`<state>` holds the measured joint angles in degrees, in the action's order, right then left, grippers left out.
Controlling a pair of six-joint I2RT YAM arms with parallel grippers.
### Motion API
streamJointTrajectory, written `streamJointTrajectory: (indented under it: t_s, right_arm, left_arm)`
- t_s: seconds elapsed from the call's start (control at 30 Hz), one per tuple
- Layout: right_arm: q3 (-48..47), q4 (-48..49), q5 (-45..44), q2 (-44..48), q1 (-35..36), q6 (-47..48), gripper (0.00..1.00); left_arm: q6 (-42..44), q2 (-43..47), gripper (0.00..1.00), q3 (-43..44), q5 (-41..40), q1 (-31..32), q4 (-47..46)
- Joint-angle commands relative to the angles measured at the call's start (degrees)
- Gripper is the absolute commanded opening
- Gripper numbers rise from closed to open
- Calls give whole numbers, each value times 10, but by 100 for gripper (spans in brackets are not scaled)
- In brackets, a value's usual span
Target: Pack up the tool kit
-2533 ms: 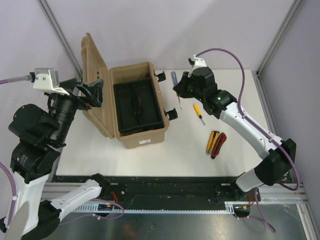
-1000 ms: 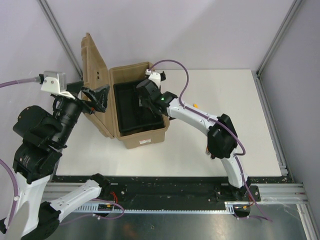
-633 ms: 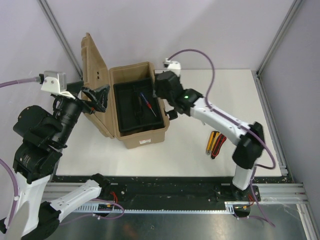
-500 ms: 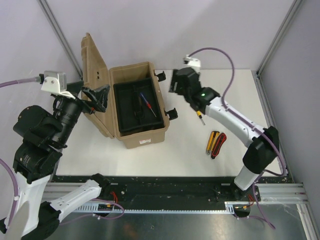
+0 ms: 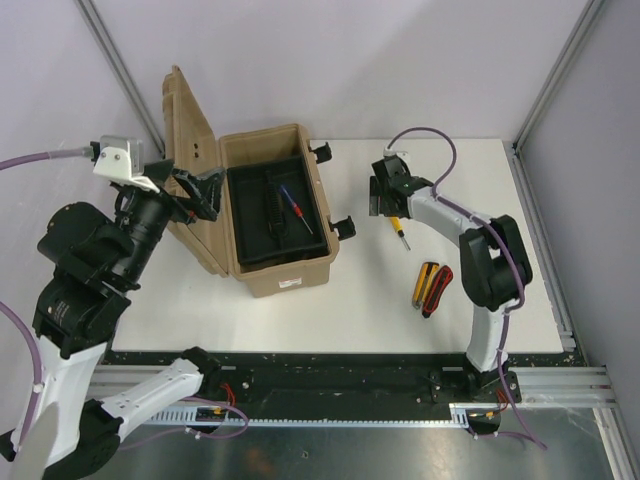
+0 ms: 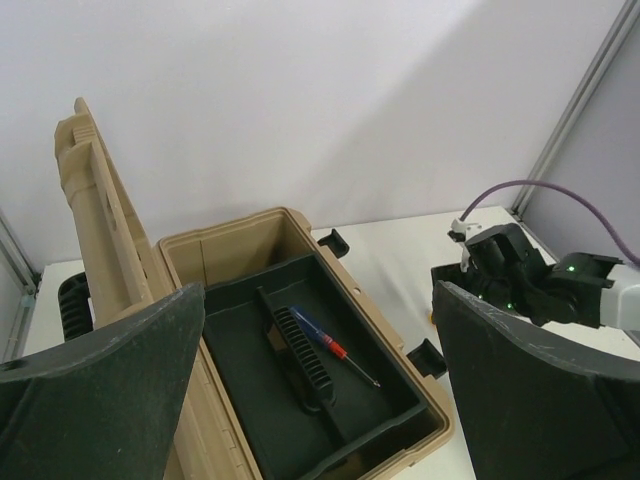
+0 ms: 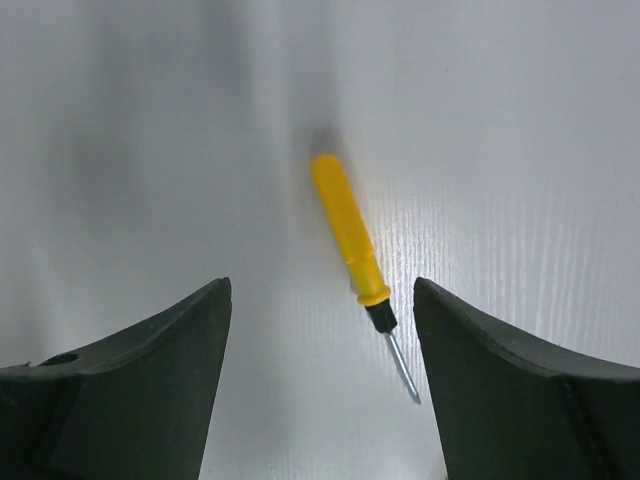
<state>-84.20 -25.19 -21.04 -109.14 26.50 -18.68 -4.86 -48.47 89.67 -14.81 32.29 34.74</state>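
Right claw (image 7: 320, 292) hangs with its jaws spread wide and nothing in them. Right under it lies the yellow screwdriver (image 7: 346, 232), flat on the white table (image 5: 480, 200), framed between the two fingers and touching neither, with bare surface on both sides. Nearer the bases, off to the claw's right, one yellow knife (image 5: 422, 283) and one red-black handled tool (image 5: 439, 288) lie side by side. To its left stands the one tan toolbox (image 5: 283, 275), lid (image 5: 185, 150) upright, two black latches (image 5: 321, 152) facing the claw. A second, blue-and-red screwdriver (image 5: 293, 207) sits in the black tray (image 5: 250, 200). Beyond the box, the left claw (image 6: 320, 290) gapes wide, empty. Open table runs to the claw's right, out to the edge.
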Motion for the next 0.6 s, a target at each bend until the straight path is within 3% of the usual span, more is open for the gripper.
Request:
streamJointTrajectory:
  t_s: [0.0, 0.27, 0.43, 0.57]
  right_arm:
    - [-5, -8, 13, -34, -23, 23, 76]
    - [-6, -8, 42, -83, -48, 37, 67]
    - [-6, -8, 116, -97, -63, 32, 43]
    - [-6, -9, 123, -100, -65, 24, 28]
  left_arm:
    - [21, -1, 99, 13, 4, 0, -15]
    - [25, -10, 100, 18, 10, 0, -15]
    - [28, -12, 99, 18, 10, 0, -15]
    - [31, -13, 99, 18, 8, 0, -15]
